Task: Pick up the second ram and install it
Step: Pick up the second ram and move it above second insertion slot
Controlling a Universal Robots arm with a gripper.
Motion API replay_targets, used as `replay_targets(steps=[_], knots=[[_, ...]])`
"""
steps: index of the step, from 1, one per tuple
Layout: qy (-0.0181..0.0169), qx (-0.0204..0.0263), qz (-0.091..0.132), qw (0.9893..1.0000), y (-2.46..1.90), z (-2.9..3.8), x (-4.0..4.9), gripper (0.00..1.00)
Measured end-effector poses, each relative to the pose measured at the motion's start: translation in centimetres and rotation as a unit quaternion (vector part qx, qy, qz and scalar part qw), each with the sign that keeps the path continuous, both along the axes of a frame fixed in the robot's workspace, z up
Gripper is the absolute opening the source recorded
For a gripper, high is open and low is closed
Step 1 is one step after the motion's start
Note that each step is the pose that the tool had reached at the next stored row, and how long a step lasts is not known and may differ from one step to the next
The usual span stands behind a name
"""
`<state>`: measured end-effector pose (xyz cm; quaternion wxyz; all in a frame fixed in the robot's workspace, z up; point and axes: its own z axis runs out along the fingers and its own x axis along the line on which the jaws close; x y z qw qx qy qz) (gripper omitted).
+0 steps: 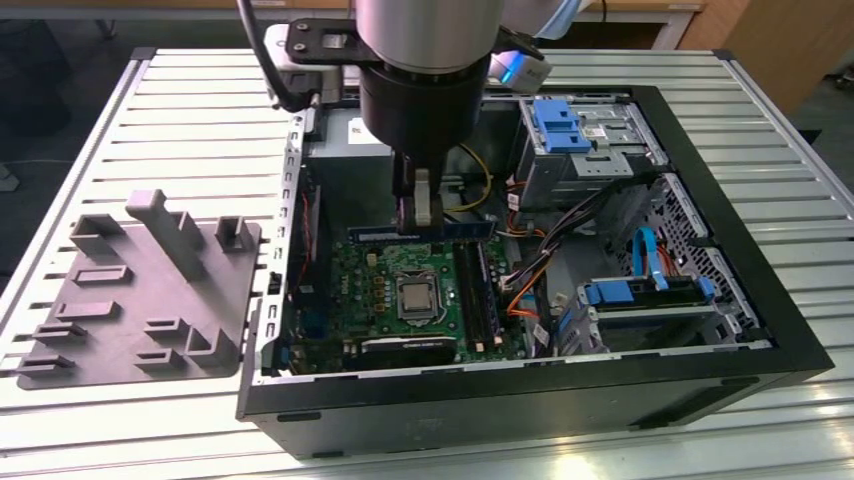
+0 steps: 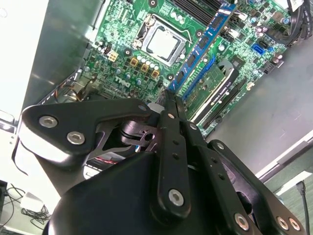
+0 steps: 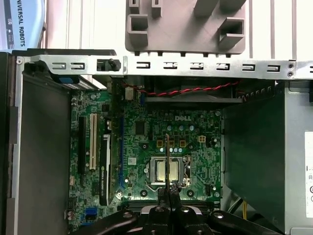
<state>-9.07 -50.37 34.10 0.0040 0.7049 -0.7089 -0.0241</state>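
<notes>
My gripper (image 1: 418,222) is shut on the second ram (image 1: 454,232), a long blue stick with dark chips. I hold it level inside the open computer case (image 1: 534,390), above the far edge of the green motherboard (image 1: 360,275). In the second wrist view the ram (image 2: 205,41) reaches out from the gripper (image 2: 171,98) over the board, beside a green expansion card with a black-and-white edge. The first wrist view shows the ram (image 3: 167,152) edge-on as a thin line above the silver processor (image 3: 166,171), rising from the gripper (image 3: 170,188).
A grey moulded holder (image 1: 134,290) lies on the slatted table at the exterior view's left of the case. Inside the case, orange and black cables (image 1: 534,270) and blue drive brackets (image 1: 627,292) sit at the exterior view's right of the board. The case walls close in all around.
</notes>
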Motion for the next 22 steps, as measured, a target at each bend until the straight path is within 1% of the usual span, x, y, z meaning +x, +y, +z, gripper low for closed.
replay_targets(steps=[22], knots=[[0.0001, 0.0, 0.0, 1.0, 0.04, -0.89, 0.05, 0.11]])
